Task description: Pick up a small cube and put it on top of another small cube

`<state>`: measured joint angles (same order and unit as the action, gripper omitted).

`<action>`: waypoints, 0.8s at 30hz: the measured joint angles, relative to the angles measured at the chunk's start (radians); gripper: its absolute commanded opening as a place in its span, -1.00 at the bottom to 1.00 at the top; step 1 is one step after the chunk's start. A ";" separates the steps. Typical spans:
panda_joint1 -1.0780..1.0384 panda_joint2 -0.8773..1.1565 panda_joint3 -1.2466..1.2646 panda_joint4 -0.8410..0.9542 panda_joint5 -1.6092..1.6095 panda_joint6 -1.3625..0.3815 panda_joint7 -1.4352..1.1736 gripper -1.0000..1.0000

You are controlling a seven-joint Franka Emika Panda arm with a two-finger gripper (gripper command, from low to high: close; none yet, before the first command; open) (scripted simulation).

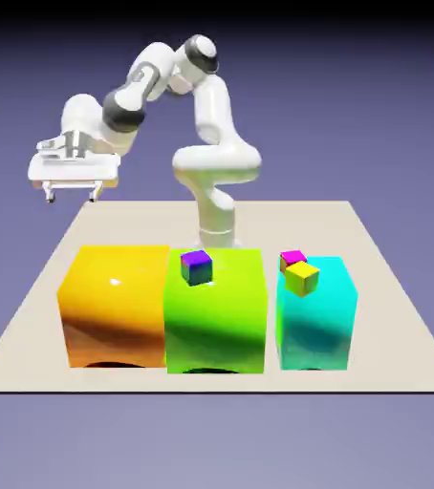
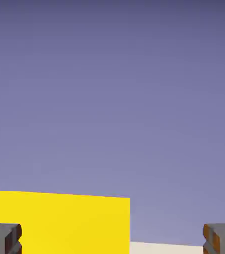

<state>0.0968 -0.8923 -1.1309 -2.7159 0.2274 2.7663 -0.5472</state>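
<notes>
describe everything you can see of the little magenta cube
The small cube is tiny, plain magenta-pink with flat, unmarked faces, far smaller than the block under it. It sits upright on the cyan block, near that block's far corner on the exterior view's left. A tiny yellow cube stands in front of it and hides its lower part; whether they touch cannot be told. The gripper is far off, not touching it.
</notes>
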 measured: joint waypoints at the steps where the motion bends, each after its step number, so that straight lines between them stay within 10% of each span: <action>1: 0.003 -0.010 -0.036 0.003 0.007 -0.009 -0.041 0.00; 24: 0.065 -0.248 -0.870 0.072 0.175 -0.208 -0.991 0.00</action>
<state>0.1620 -1.1402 -2.0007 -2.6435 0.4023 2.5581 -1.5380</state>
